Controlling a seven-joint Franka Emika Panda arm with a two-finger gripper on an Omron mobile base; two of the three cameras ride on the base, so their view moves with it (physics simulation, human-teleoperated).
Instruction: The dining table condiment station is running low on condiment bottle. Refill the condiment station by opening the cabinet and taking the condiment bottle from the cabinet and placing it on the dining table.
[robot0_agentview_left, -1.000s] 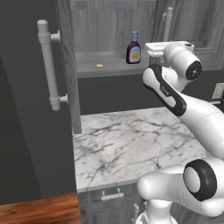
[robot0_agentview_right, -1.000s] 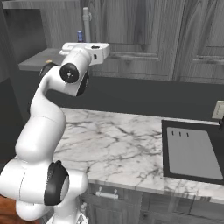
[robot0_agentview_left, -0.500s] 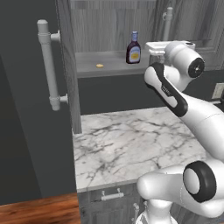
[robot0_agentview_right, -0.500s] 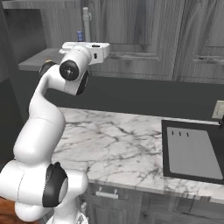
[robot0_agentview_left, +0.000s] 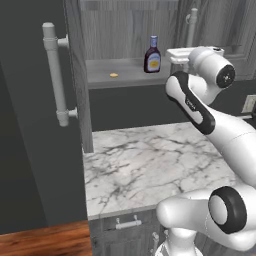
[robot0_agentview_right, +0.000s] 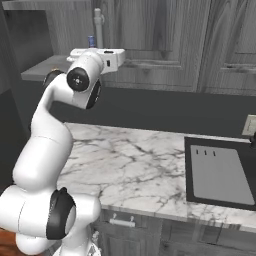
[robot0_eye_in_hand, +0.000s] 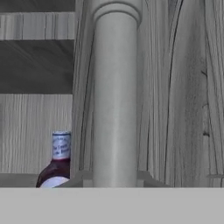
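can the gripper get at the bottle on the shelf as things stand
Probably not yet. The bottle stands in the open left half, but the gripper is shut on the right door's handle, which partly blocks the way.

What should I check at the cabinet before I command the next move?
1. Left door of the cabinet swung open: ok.
2. Condiment bottle upright on the shelf: ok.
3. Right door's bar handle centred straight ahead in the hand view: ok.
4. Jaws of the gripper closed: ok.
5. Jaws actually clamped on that bar handle: cannot tell, as the fingertips are hidden.
6. Straight reach to the bottle: not ok, because in the hand view the handle and door edge stand in front of it.
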